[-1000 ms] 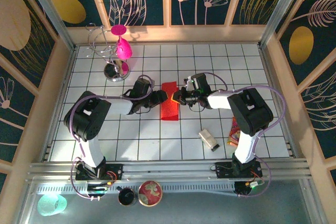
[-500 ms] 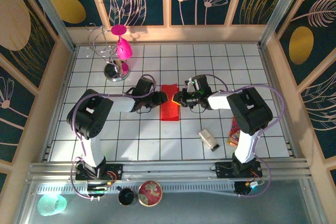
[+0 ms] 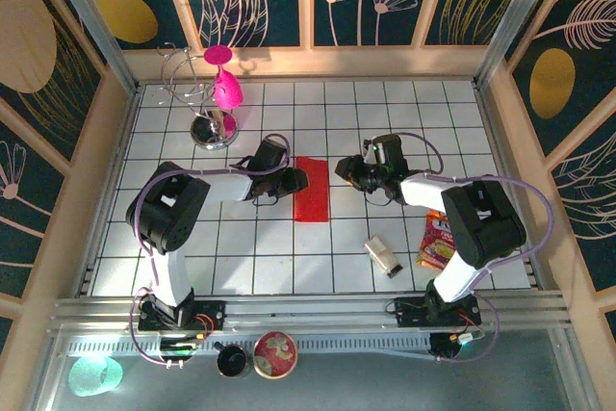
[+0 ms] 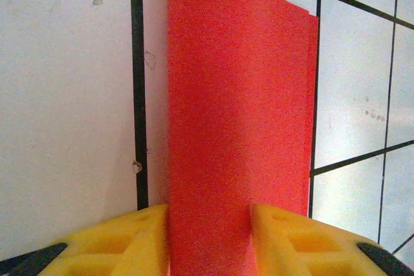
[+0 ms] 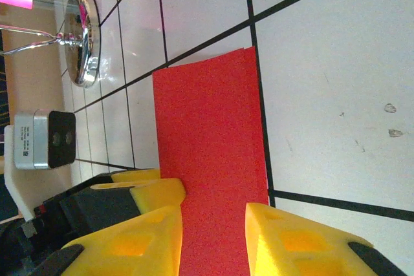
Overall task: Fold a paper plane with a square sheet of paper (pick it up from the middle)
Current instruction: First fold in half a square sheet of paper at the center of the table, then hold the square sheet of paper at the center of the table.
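Right hand unclenched, folded square sheet of paper lengthwise near-to-far.

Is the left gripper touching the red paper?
Cannot tell. In the left wrist view the left gripper sets its fingers either side of the red paper, one overlapping its edge, but neither contact nor a gap shows plainly.

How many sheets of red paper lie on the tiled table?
1. The red paper lies flat, folded into a narrow strip, near the middle of the table; another could hide beneath.
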Tool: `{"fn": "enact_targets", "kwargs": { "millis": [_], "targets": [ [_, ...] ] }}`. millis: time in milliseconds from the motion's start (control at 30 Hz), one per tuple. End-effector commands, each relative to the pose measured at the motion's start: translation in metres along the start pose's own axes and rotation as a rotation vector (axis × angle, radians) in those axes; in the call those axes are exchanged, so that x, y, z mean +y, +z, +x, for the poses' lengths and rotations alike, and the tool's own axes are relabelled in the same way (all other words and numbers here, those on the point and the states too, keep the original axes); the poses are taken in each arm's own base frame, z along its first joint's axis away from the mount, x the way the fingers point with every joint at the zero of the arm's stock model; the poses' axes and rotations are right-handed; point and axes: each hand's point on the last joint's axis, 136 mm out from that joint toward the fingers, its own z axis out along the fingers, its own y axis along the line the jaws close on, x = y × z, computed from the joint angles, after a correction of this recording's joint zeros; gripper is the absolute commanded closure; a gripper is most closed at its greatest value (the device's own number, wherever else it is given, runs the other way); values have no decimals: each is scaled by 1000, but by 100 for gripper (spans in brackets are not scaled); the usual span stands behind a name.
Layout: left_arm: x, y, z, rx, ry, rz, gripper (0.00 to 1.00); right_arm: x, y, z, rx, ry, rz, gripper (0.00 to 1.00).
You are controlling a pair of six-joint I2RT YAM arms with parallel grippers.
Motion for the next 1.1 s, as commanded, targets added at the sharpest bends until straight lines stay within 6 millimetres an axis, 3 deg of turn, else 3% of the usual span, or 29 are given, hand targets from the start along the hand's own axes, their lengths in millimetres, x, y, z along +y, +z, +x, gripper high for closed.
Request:
{"fn": "enact_targets", "kwargs": {
  "millis": [0,200,400,1067],
  "targets": [
    [90,31,54,132,2,-304,62,-10,2,0,-6,-22,23,69],
    [114,37,70,162,5,-412,62,-15,7,2,7,-35,35,72],
    [123,43,71,172,33,-472,64,-17,9,3,11,-46,41,73],
    [126,55,78,239,163,-453,59,-16,13,5,33,-54,18,74]
  ]
}}
